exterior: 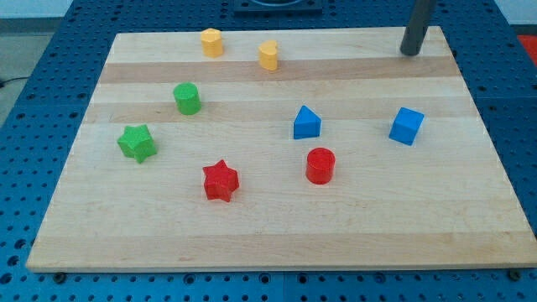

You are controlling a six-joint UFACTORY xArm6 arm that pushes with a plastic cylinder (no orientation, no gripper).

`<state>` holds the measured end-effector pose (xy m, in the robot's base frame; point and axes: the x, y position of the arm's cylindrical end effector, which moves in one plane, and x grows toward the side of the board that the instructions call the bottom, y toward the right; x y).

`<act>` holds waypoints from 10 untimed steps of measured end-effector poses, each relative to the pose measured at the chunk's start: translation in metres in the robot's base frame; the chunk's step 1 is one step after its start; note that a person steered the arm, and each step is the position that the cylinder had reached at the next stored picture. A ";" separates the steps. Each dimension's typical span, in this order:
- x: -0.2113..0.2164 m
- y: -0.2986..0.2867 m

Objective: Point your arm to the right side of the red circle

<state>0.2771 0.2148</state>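
The red circle (pixel 320 165) is a short red cylinder a little right of the board's middle, towards the view's bottom. My tip (pixel 409 52) rests on the board near its top right corner, far above and to the right of the red circle. The rod rises out of the view's top edge. The blue cube (pixel 406 126) lies between my tip and the red circle, right of the circle. The blue triangular block (pixel 306 122) sits just above the red circle. The red star (pixel 221 180) lies to its left.
A green cylinder (pixel 187 98) and a green star (pixel 137 143) sit at the left. Two yellow blocks, one hexagonal (pixel 211 42) and one rounded (pixel 268 55), sit near the top edge. The wooden board (pixel 277 235) lies on a blue perforated table.
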 end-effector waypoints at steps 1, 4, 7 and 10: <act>0.043 -0.042; 0.112 -0.117; 0.181 -0.114; 0.238 -0.134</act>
